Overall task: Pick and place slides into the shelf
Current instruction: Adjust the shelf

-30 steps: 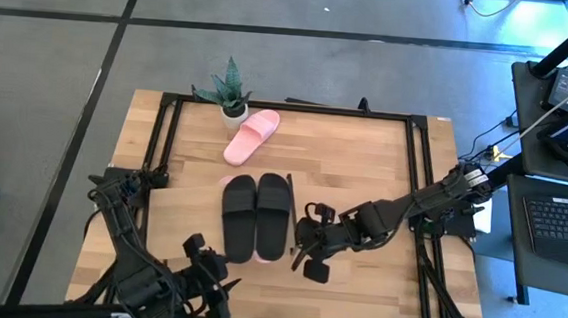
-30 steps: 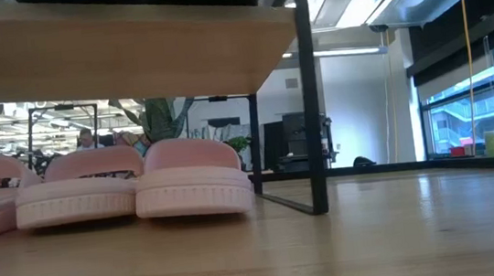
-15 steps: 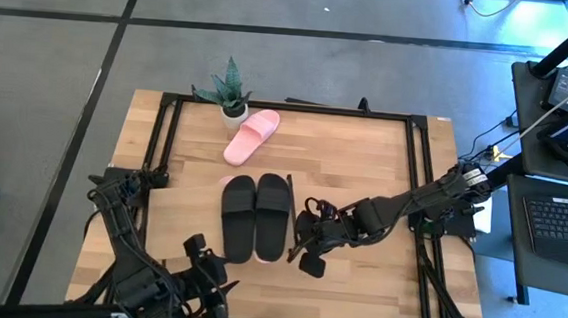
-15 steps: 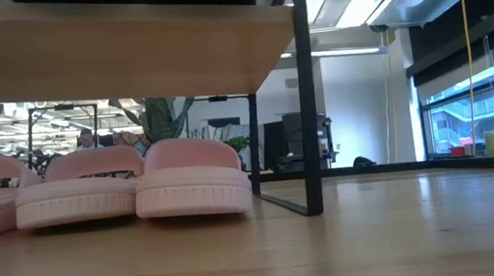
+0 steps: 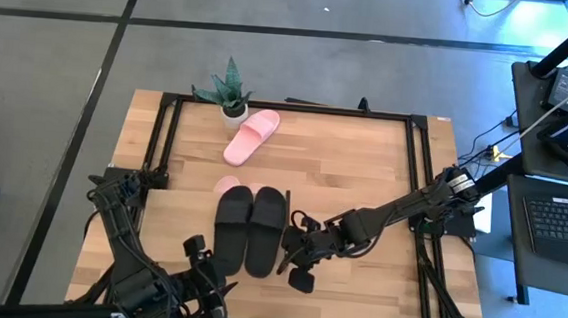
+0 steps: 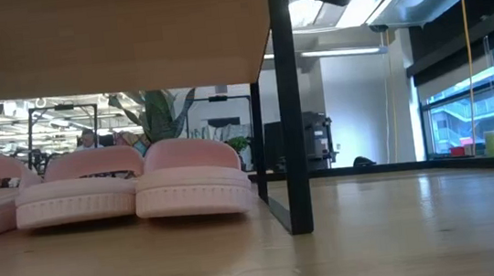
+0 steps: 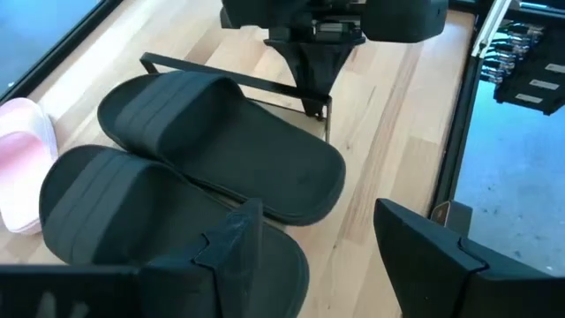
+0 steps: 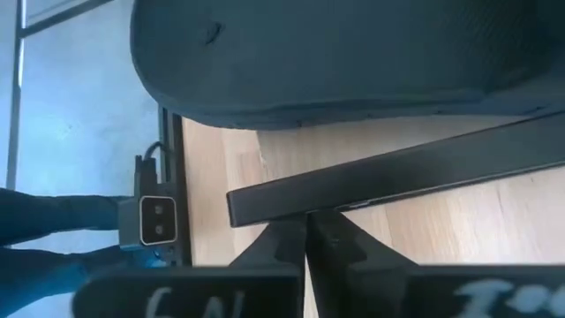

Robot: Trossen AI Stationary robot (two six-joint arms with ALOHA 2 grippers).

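High view gives me the whole worktop [image 5: 364, 165]: the shelf [image 5: 174, 227] sits toward its 7 o'clock side, its light-wood top board carrying the black pair of slides [image 5: 249, 231] side by side, toes toward 12 o'clock. A pink toe [image 5: 226, 185] peeks out from under the board at the 12 o'clock edge. One loose pink slide [image 5: 252, 136] lies on the worktop near 12 o'clock, just beside a small potted plant [image 5: 228, 95].

My right end effector [image 5: 285, 247] is at the shelf's 3 o'clock end. In the right wrist view its fingers [image 8: 305, 243] are pinched together, closed right against the thin black end frame [image 8: 388, 177], with the sole of a black slide [image 8: 353, 53] just past the bar. The left wrist view shows the same contact from the other side, the right end effector [image 7: 316, 106] tip touching the frame's bar beside the farther black slide.

My left end effector [image 5: 206, 274] waits at the worktop's 6 o'clock edge, fingers spread apart and holding nothing.

Low view looks under the board: three pink slides [image 6: 192, 180] stand in a row on the worktop beneath it, with the black frame leg [image 6: 289, 106] just beside them.
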